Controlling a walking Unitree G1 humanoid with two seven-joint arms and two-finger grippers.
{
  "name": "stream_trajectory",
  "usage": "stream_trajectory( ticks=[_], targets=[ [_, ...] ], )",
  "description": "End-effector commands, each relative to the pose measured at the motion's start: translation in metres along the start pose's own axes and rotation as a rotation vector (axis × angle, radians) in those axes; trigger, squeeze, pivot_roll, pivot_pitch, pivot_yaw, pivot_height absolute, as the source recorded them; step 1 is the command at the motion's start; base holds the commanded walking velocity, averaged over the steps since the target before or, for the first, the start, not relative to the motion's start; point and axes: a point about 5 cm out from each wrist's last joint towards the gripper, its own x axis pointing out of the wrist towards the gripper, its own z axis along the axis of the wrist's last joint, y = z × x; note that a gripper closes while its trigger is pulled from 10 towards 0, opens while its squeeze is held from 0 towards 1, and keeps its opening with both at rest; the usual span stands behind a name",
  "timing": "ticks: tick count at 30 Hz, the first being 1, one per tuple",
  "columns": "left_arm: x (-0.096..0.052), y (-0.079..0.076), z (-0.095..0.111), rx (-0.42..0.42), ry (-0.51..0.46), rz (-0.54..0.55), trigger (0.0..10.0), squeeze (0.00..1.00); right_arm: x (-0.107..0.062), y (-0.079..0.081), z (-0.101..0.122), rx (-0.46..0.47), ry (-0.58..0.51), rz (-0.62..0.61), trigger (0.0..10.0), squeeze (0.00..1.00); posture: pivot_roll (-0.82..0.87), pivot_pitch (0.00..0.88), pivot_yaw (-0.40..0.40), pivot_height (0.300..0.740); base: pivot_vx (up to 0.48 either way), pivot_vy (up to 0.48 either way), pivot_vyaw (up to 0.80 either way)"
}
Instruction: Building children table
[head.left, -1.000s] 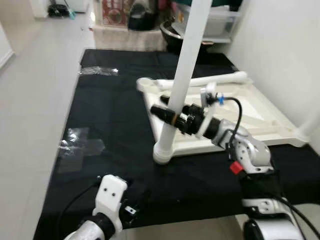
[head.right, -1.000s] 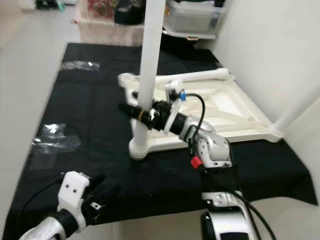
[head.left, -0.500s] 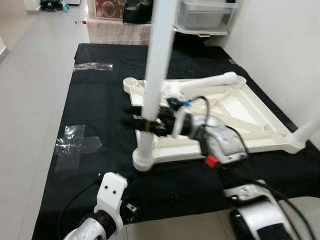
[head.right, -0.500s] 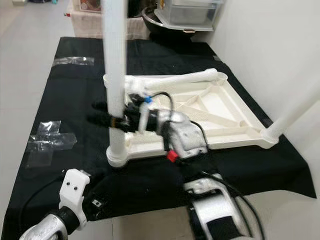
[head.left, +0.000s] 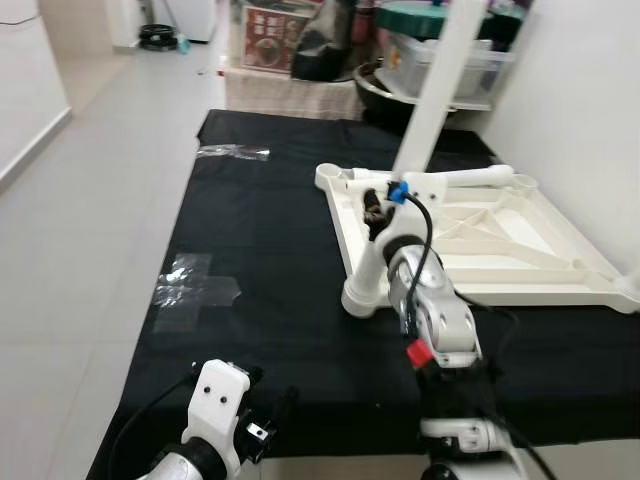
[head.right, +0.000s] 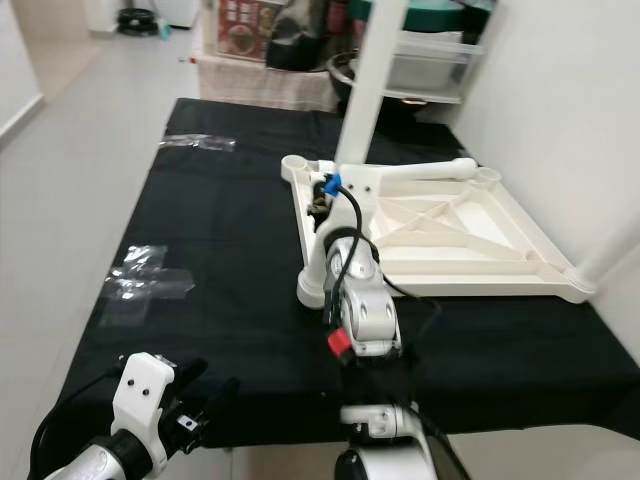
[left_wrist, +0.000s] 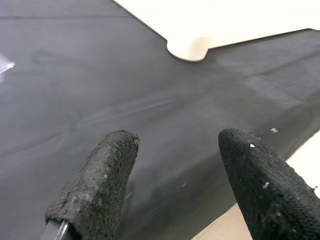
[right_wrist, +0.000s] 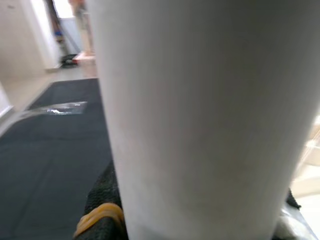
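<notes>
Table leg (head.left: 425, 110) top cropped; right end effector (head.left: 375, 208) grips it

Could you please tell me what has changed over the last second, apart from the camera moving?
The right tool has swung from beside the standing white leg to in front of it, still closed around it. The leg stays planted in the tabletop's near corner. The left tool still hangs open over the black mat.

Bright, even indoor light, soft faint shadows, head views fairly sharp with slight softness toward the edges, white tabletop (head.left: 480, 240) near overexposed against the black mat (head.left: 270, 270), white leg (right_wrist: 200, 120) blurred at close range, fingertips (left_wrist: 95, 190) soft-focus
</notes>
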Motion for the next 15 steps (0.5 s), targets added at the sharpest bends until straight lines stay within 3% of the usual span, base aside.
stream_trajectory(
  ticks=[1,4,5,6,8,9,11,12,13,14,15],
  targets=[
    [-0.001,-0.003,-0.002,-0.009,0.006,-0.016,10.0,0.00,-0.005,-0.012,-0.015,0.033,0.067,-0.151,0.0,0.00,0.13,0.071,-0.144,0.740,0.000,0.000,0.00],
    [-0.001,-0.003,-0.002,-0.010,0.006,-0.016,10.0,0.00,-0.004,-0.002,-0.015,0.084,0.057,-0.122,0.0,0.00,0.13,0.074,-0.143,0.740,0.000,0.000,0.00],
    [-0.001,-0.003,-0.002,-0.010,0.006,-0.017,10.0,0.00,-0.003,0.010,-0.012,0.137,0.035,-0.049,10.0,0.00,0.12,0.075,-0.141,0.740,0.000,0.000,0.00],
    [-0.001,-0.003,-0.002,-0.010,0.006,-0.017,10.0,0.00,-0.001,0.020,-0.007,0.173,-0.002,0.043,10.0,0.00,0.13,0.073,-0.143,0.740,0.000,0.000,0.00],
    [-0.001,-0.003,-0.001,-0.010,0.006,-0.018,10.0,0.00,-0.001,0.027,-0.003,0.191,-0.026,0.084,10.0,0.00,0.13,0.073,-0.143,0.740,0.000,0.000,0.00],
    [-0.001,-0.003,-0.001,-0.010,0.006,-0.018,10.0,0.00,-0.001,0.030,-0.002,0.195,-0.037,0.098,10.0,1.00,0.13,0.073,-0.143,0.740,0.000,0.000,0.00],
    [-0.001,-0.003,-0.001,-0.011,0.006,-0.018,10.0,0.00,0.000,0.032,0.000,0.212,-0.054,0.154,10.0,1.00,0.12,0.074,-0.143,0.740,0.000,0.000,0.00],
    [-0.001,-0.003,-0.001,-0.013,0.005,-0.017,10.0,0.00,0.003,0.032,-0.001,0.215,-0.052,0.229,10.0,0.08,0.12,0.075,-0.142,0.740,0.000,0.000,0.00],
    [-0.001,-0.003,-0.001,-0.013,0.005,-0.017,10.0,0.00,0.003,0.032,-0.001,0.215,-0.052,0.229,10.0,0.08,0.12,0.075,-0.142,0.740,0.000,0.000,0.00],
    [-0.001,-0.003,-0.001,-0.014,0.005,-0.017,10.0,0.00,0.005,0.031,-0.002,0.238,-0.047,0.309,10.0,0.00,0.12,0.075,-0.142,0.740,0.000,0.000,0.00],
    [-0.001,-0.003,-0.002,-0.014,0.004,-0.017,10.0,0.00,0.008,0.029,-0.002,0.262,-0.037,0.432,10.0,0.00,0.12,0.076,-0.142,0.740,0.000,0.000,0.00]
  ],
)
